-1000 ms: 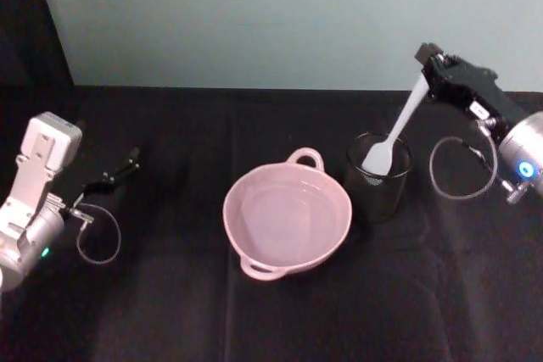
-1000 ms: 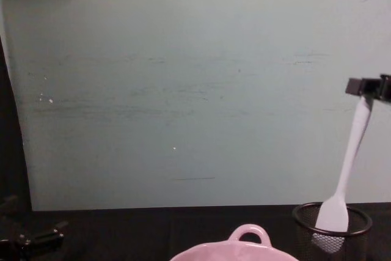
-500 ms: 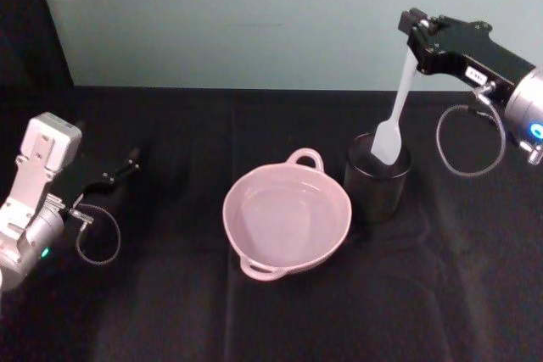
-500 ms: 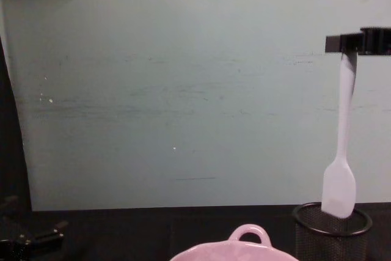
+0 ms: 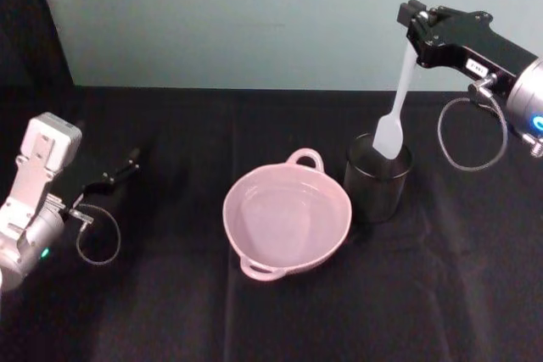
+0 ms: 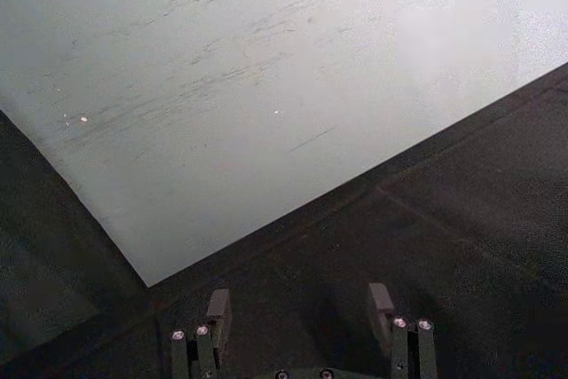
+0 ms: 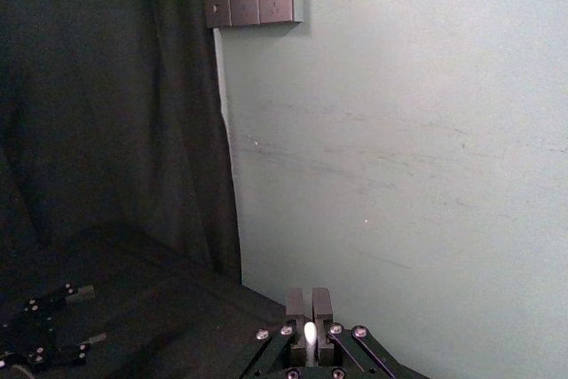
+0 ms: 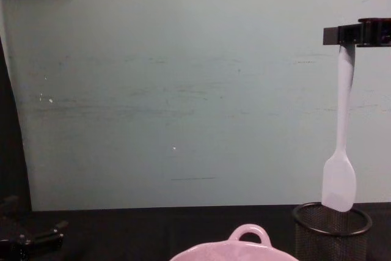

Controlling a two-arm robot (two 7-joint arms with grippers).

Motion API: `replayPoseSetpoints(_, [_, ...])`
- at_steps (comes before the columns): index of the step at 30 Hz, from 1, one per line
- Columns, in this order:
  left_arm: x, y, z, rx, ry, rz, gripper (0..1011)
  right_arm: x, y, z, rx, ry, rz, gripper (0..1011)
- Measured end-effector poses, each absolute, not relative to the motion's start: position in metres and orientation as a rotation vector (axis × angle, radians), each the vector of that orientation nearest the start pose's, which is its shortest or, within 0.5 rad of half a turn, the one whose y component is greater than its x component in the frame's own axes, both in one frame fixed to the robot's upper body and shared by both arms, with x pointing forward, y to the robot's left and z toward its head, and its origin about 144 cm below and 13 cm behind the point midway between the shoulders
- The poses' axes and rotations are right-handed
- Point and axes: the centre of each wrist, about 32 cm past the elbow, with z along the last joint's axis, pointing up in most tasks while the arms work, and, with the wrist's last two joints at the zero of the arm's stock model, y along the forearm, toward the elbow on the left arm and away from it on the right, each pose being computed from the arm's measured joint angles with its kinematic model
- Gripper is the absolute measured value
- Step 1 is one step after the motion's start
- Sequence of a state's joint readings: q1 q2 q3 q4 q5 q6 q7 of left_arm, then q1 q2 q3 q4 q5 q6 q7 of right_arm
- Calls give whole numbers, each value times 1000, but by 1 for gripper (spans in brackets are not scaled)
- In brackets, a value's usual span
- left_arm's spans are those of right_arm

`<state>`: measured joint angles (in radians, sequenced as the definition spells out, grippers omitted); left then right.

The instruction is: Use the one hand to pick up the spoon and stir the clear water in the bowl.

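Above black table (image 5: pixel 170 294), right fingers (image 7: pixel 295 306) pinch spoon's (image 8: pixel 339 181) top end; left fingers (image 6: pixel 218 306) idle apart.

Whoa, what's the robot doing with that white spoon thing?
The right gripper is pinching the white spoon by the top of its handle. The spoon hangs straight down over the black mesh cup, its head about level with the rim. The pink bowl sits next to the cup, and the spoon is not in it yet. The left gripper rests open, low over the table.
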<state>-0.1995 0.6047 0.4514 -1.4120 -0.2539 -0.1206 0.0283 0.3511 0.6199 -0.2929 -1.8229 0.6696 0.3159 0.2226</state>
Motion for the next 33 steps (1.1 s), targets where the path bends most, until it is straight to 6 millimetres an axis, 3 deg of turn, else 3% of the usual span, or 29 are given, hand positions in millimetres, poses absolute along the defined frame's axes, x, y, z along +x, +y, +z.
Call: replayPoseSetpoints(33, [489, 310, 1140, 304, -285, 1248, 1011, 500, -280, 1326, 2, -76, -958, 65])
